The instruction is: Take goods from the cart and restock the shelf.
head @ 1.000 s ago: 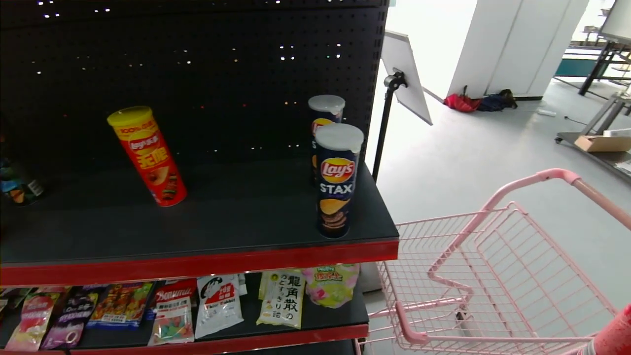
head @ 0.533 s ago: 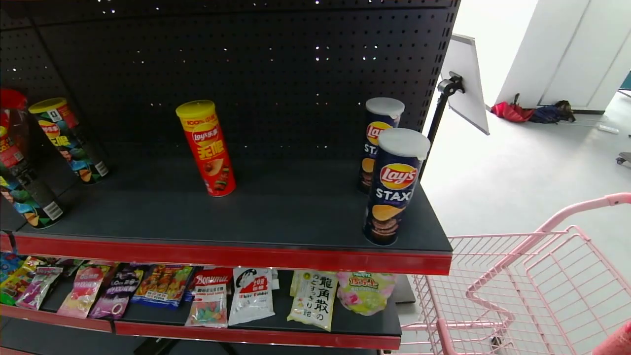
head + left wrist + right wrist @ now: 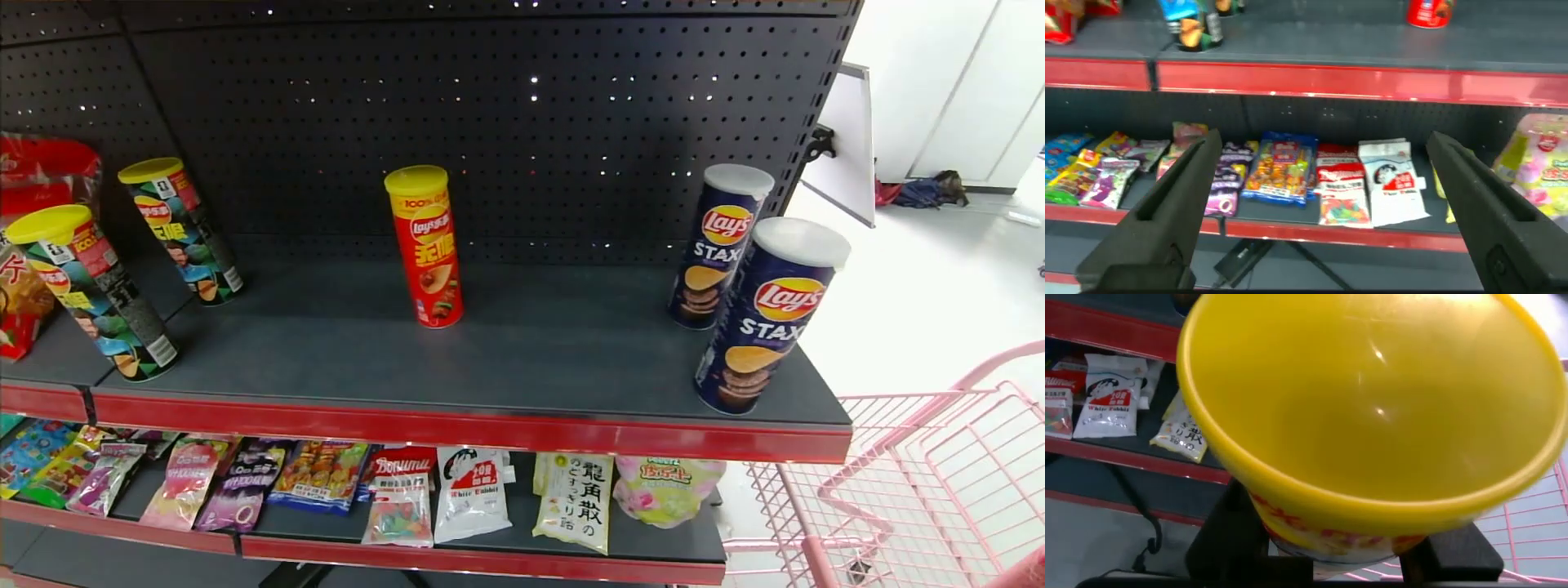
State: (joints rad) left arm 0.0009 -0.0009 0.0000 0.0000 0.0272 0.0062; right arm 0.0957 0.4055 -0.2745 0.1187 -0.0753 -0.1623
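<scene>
A yellow-lidded chip canister (image 3: 1372, 400) is gripped in the jaws of the right gripper (image 3: 1347, 551), near the pink cart (image 3: 819, 563). The jaws of the left gripper (image 3: 1321, 140) are spread wide before the snack bags (image 3: 1282, 167). Farther off, a red canister (image 3: 424, 245) is stood upright on the upper shelf (image 3: 522, 359).

The shelf (image 3: 522, 367) has its widest bare stretch between the red can (image 3: 424, 245) and the two blue cans at the right end. That stretch runs open from the near lip to the back panel (image 3: 490, 122). The near blue can (image 3: 767, 314) stands at the lip, the far one (image 3: 718, 245) just behind it. A narrower gap separates the red can from the left cans (image 3: 181, 230). Bags (image 3: 392, 490) crowd the lower tier (image 3: 457, 559).
</scene>
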